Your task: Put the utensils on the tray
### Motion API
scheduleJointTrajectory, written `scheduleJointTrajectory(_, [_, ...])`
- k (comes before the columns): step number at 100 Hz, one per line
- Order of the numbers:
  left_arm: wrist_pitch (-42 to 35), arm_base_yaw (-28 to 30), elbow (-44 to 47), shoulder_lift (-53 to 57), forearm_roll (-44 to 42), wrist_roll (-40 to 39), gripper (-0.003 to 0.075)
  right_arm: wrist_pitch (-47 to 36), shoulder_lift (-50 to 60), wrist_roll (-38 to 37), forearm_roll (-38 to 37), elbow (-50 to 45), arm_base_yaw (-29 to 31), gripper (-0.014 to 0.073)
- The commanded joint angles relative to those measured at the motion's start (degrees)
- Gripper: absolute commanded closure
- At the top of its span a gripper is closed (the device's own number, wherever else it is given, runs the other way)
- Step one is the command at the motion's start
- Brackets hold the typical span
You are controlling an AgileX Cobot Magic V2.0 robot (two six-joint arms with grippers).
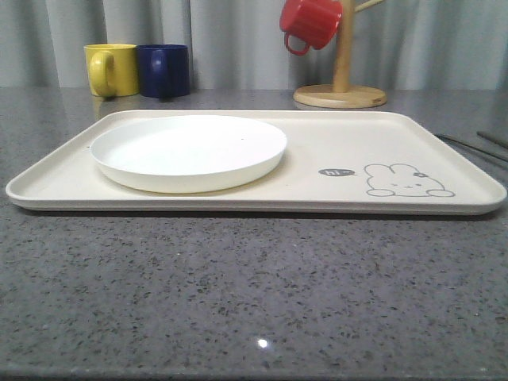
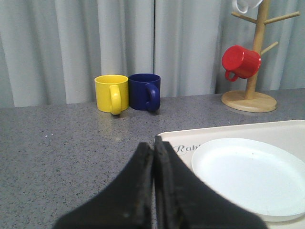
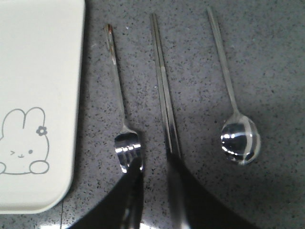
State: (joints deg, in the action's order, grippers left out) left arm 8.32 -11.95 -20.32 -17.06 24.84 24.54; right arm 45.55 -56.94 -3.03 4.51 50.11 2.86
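Right wrist view: open right pincer (image 3: 155,179) hovers over fork (image 3: 125,138) and chopsticks (image 3: 164,95), spoon (image 3: 239,140) at right, tray (image 3: 38,71) upper left, ready for picking. Left pincer (image 2: 153,157) closed, idle.

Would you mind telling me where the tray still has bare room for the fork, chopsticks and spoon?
The tray is bare on its right half, between the white plate and the right rim, apart from the printed bunny. The left half is crowded by the plate. The fork, chopsticks and spoon lie on the counter beside that rim.
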Motion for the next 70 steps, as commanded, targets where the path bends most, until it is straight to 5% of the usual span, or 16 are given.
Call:
scheduleJointTrajectory(1, [-4.0, -0.4, -1.7, -0.5, 0.4, 0.2, 0.0738, -2.5, 0.1, 1.2, 0.6, 2.2, 0.2, 0.0305])
scheduleJointTrajectory(70, [-4.0, -0.4, -1.7, -0.5, 0.4, 0.2, 0.0738, -2.0, -20.7, 10.8, 6.4, 12.5, -5.7, 0.0306])
